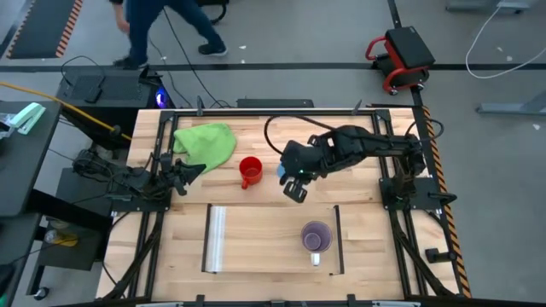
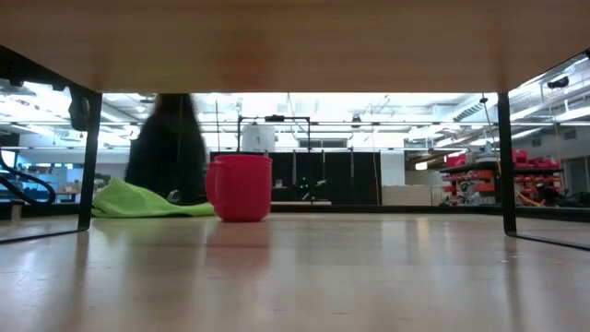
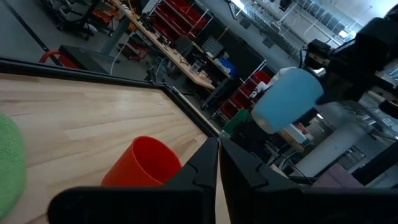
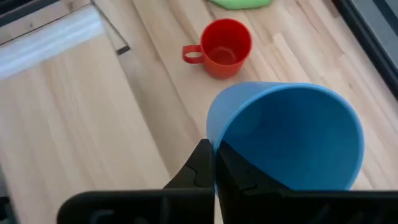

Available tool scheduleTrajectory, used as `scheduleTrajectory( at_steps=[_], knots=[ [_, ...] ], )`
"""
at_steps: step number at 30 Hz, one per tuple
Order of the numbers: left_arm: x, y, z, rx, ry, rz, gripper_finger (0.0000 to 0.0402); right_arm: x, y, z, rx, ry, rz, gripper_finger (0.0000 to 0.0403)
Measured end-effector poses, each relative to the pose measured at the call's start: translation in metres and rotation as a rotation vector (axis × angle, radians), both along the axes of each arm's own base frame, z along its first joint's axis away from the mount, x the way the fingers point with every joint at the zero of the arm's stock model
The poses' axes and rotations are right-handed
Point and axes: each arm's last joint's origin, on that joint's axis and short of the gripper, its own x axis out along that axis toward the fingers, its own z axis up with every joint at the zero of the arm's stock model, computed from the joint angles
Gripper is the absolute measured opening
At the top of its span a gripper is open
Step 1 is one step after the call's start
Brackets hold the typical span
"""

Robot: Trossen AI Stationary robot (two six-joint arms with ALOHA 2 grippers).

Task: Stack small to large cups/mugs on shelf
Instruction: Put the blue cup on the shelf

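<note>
Keep right jaws (image 1: 294,185) clamped on blue cup (image 4: 292,134) rim above worktop (image 1: 256,230) middle, carry level toward red mug (image 1: 316,236); left jaws (image 1: 189,170) closed, empty.

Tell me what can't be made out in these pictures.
- Right hand pads on the light-blue cup: hidden by the cup wall, right wrist view.
- Purple mug on the shelf: contents too small, high view.
- Person behind the red mug: blurred, low view.

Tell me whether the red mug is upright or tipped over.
Upright. The red mug stands on the table with its open mouth facing up and its handle out to the side; the low view shows it sitting flat on its base.
</note>
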Motion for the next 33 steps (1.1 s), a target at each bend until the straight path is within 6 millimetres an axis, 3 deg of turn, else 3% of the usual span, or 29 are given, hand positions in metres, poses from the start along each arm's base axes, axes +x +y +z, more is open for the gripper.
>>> scheduleTrajectory(
  at_steps=[6,14,33],
  knots=[
    [0.000,0.000,0.000,0.000,0.003,0.000,0.0031,0.014,-0.019,-0.014,0.010,0.060,0.001,0.0001],
    [0.001,-0.003,0.001,0.012,-0.012,-0.112,0.0028,0.037,-0.005,-0.040,0.028,0.125,0.149,0.0000],
    [0.001,-0.003,0.001,0.030,0.000,-0.111,0.0029,0.084,-0.059,-0.112,0.123,0.287,-0.108,0.0002]
  ],
)
